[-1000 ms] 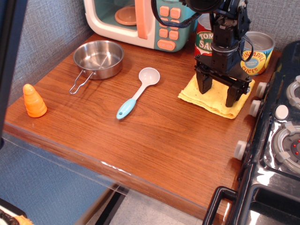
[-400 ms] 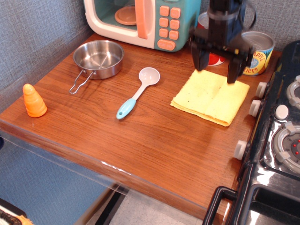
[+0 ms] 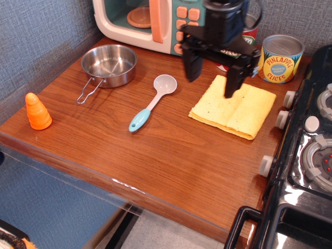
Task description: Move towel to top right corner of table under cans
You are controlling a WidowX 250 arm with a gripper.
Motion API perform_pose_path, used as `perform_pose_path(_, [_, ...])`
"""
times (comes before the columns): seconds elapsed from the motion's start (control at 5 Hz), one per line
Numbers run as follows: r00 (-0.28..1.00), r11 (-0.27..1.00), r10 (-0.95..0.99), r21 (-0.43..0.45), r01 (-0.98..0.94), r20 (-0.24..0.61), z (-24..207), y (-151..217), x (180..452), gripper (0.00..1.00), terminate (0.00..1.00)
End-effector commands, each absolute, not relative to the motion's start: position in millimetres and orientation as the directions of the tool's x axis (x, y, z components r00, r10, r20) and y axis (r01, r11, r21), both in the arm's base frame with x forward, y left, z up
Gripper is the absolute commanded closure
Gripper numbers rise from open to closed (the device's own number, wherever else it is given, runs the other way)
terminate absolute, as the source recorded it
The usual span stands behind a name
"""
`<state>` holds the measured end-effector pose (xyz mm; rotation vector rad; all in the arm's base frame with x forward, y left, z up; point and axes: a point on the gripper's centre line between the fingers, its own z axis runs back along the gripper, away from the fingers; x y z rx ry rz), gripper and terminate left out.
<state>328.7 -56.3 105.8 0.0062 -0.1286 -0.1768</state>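
Observation:
The yellow towel (image 3: 233, 107) lies flat and folded on the brown table (image 3: 155, 150) at the right, just in front of the cans. The yellow-and-blue Pineapple Slices can (image 3: 280, 58) stands behind its far right corner. The red Tomato Sauce can (image 3: 249, 35) is mostly hidden behind my arm. My gripper (image 3: 211, 76) hangs above the towel's left edge, open and empty, its black fingers (image 3: 232, 83) spread wide.
A steel pan (image 3: 109, 64) sits at the back left. A white spoon with a blue handle (image 3: 153, 101) lies mid-table. An orange toy (image 3: 38, 111) stands at the left edge. A toy microwave (image 3: 155, 23) is at the back. A black toy stove (image 3: 306, 155) borders the right.
My gripper has let go of the towel, risen off it and moved left and toward the front. The towel now lies uncovered, spread slightly more to the left.

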Motion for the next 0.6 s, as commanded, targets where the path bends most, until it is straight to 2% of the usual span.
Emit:
perform_pose_path(0.0, [0.974,0.987,-0.161,0.000,0.163,0.159,112.1,-43.7,306.6,0.00,0.00])
perform_pose_path(0.2, [0.974,0.987,-0.161,0.000,0.163,0.159,112.1,-43.7,306.6,0.00,0.00])
perform_pose_path(0.4, [0.974,0.987,-0.161,0.000,0.163,0.159,112.1,-43.7,306.6,0.00,1.00])
